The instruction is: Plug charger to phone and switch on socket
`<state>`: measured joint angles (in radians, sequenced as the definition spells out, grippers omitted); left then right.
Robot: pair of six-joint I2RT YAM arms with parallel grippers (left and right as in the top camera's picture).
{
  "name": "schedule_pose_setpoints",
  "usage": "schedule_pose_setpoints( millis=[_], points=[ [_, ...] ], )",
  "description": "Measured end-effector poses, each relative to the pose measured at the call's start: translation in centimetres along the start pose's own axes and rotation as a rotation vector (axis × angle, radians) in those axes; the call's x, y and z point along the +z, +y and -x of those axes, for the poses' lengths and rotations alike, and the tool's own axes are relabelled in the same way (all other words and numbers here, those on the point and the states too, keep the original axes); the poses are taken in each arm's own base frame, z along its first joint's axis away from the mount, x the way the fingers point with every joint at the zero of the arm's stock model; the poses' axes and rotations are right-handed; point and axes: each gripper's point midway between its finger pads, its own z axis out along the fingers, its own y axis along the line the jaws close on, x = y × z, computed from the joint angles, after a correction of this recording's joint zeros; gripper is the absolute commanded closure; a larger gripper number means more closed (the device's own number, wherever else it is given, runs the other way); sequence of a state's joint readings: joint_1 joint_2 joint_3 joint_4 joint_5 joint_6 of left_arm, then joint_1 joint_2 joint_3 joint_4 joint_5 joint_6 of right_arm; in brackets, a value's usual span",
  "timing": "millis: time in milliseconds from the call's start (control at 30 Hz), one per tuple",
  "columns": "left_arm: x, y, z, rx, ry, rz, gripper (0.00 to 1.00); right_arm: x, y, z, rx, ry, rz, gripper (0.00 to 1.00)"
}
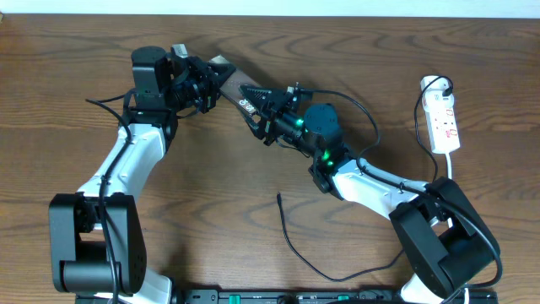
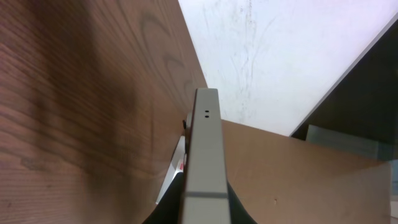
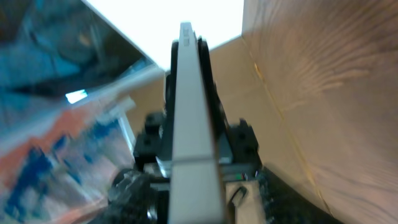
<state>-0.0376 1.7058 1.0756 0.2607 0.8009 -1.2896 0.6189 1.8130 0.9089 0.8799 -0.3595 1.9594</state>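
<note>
The phone (image 1: 237, 89), a grey-brown slab with white lettering, is held in my left gripper at the back middle of the table. My left gripper (image 1: 205, 84) is shut on its far-left end. My right gripper (image 1: 264, 116) is opening around its near-right end. In the left wrist view its grey edge (image 2: 206, 149) runs up between the jaws; the right wrist view shows the edge (image 3: 191, 124) the same way. The charger (image 1: 291, 241), a thin black cable, lies loose on the table with its plug tip (image 1: 278, 197) pointing away from me. The socket (image 1: 445, 123) lies at the far right.
The socket's white cord (image 1: 450, 165) runs down towards the right arm's base. A thicker black arm cable (image 1: 354, 105) loops behind the right wrist. The wooden table's (image 1: 211, 194) back edge is close behind the phone.
</note>
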Motion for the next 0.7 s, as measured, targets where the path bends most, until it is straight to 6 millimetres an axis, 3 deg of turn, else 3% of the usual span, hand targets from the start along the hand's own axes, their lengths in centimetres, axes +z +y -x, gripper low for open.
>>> schedule_pose_setpoints(
  millis=[133, 267, 433, 700],
  points=[
    [0.0, 0.1, 0.3, 0.0, -0.016, 0.003, 0.93, 0.0, -0.1, -0.1, 0.002, 0.007, -0.003, 0.22],
    [-0.2, 0.1, 0.8, -0.003, -0.031, 0.004, 0.93, 0.0, -0.1, -0.1, -0.026, 0.006, -0.004, 0.01],
    [-2.2, 0.4, 3.6, -0.017, -0.087, -0.007, 0.93, -0.2, 0.2, 0.6, -0.1, -0.006, 0.001, 0.01],
    [-8.7, 1.0, 8.9, -0.053, -0.131, -0.073, 0.93, -0.8, 0.7, 1.6, -0.325, 0.011, -0.002, 0.01]
  ],
)
